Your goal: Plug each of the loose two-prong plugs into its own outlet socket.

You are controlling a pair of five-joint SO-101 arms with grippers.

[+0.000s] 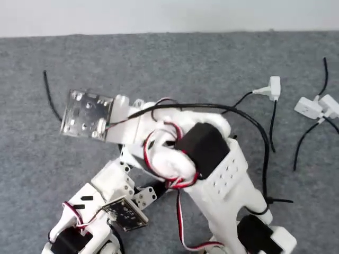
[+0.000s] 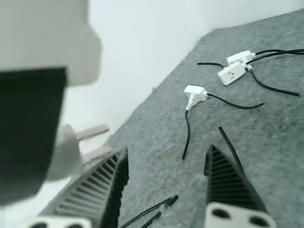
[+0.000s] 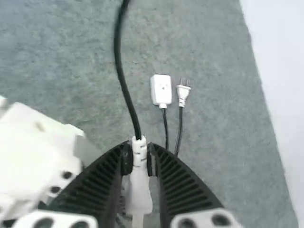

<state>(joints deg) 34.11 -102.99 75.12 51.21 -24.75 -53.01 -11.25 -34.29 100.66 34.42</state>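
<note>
**Right tool pinches a plug, left tool spread**

The right tool (image 3: 138, 152) is pressed onto a white plug (image 3: 138, 190) at its cord end. The plug's black cord (image 3: 121, 71) runs away over the grey tabletop (image 3: 57, 57). Ahead of it lie a white socket (image 3: 160, 88) and a second plug (image 3: 183, 93), side by side and just apart. The left tool (image 2: 167, 152) hangs spread above the tabletop, gripping nothing. In the high view a plug (image 1: 273, 88) sits in a socket at the right. Right of it sits an outlet block (image 1: 309, 107), with another white piece (image 1: 331, 105) just beside it.
</note>
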